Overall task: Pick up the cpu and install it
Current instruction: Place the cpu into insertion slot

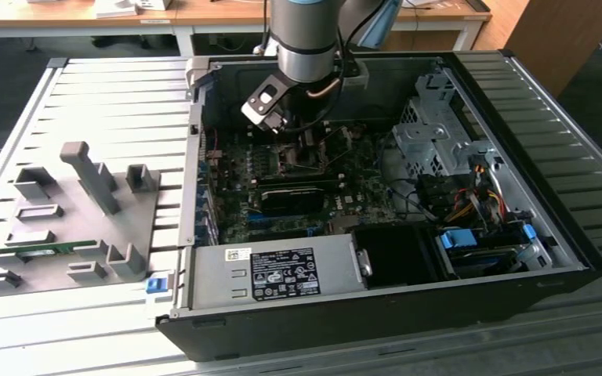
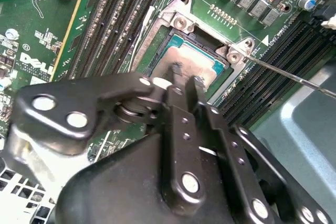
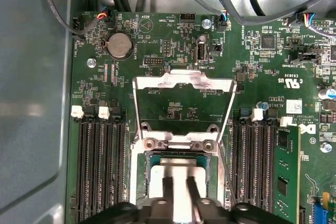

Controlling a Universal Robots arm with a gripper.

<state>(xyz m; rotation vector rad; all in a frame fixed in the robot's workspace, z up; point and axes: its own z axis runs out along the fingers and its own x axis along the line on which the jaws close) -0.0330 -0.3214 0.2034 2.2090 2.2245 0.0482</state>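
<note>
The cpu, a small square chip with a silver top, lies flat in the open socket on the green motherboard, and its silver top also shows in the second wrist view. My gripper hangs straight over it inside the computer case. Its two black fingers stand partly open with a clear gap between them. The tips sit on or just above the chip's top, inside its edges, and grip nothing. In the exterior view the gripper is low over the board.
The socket's metal load plate is swung open and its thin lever sticks out sideways. Black memory slots flank the socket, one holding a green memory stick. The power supply and a grey fixture plate lie towards the exterior view's left.
</note>
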